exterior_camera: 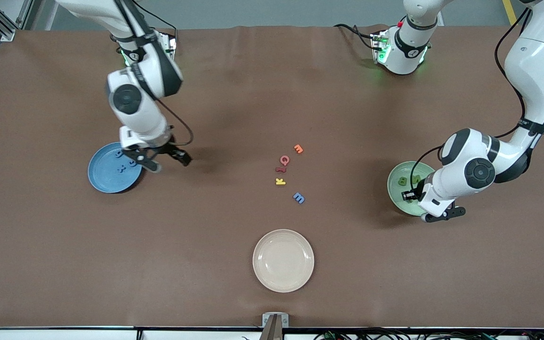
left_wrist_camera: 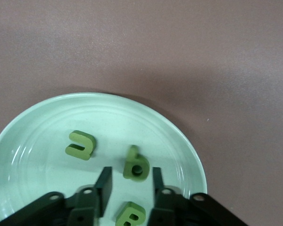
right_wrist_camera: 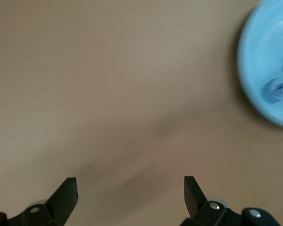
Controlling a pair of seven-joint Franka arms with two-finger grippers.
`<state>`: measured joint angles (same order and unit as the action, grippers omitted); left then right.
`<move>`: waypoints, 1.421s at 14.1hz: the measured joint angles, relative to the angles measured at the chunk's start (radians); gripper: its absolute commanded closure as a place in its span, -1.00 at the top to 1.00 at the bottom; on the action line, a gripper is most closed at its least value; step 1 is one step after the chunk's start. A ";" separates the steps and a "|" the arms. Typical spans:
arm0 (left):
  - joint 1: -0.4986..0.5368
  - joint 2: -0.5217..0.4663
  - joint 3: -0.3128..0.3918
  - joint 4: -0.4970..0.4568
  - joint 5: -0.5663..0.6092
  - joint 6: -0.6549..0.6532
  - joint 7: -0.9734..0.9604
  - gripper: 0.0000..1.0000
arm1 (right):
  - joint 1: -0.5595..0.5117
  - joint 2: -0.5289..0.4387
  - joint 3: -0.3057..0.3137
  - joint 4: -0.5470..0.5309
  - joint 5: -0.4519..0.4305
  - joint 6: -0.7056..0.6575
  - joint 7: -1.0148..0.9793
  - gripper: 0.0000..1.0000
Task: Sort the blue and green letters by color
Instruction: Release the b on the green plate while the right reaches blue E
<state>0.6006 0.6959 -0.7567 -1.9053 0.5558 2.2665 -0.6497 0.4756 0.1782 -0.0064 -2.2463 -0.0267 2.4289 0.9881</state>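
Green letters (left_wrist_camera: 80,145) lay in the green plate (exterior_camera: 396,174), blue letters (exterior_camera: 121,163) in the blue plate (exterior_camera: 104,182); one blue letter (exterior_camera: 299,198) remained on the table.

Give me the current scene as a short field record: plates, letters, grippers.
blue plate: toward the right arm's end, blue letters on it
green plate: toward the left arm's end, three green letters visible on it
beige plate: nearest the front camera, nothing on it
loose blue letter: on the table mid-table, not yet sorted
other loose letters: orange, red, dark red, yellow, clustered mid-table
left gripper: over the green plate, open, around nothing
right gripper: over bare table, clear of the blue plate, open, empty
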 measured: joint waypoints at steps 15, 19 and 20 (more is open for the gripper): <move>0.003 -0.002 -0.004 0.031 0.000 -0.009 0.000 0.99 | 0.249 0.526 -0.005 0.748 -0.001 -0.226 0.783 1.00; 0.018 -0.003 -0.007 0.042 -0.004 -0.034 0.024 0.99 | 0.262 0.526 -0.004 0.773 -0.004 -0.228 0.433 1.00; 0.017 -0.009 -0.008 0.046 -0.033 -0.044 0.059 0.99 | 0.266 0.527 -0.004 0.783 -0.005 -0.228 0.298 1.00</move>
<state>0.6179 0.6871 -0.7649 -1.8598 0.5231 2.2228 -0.5902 0.7414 0.7047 -0.0103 -1.4634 -0.0318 2.2007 1.2857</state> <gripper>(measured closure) 0.000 0.000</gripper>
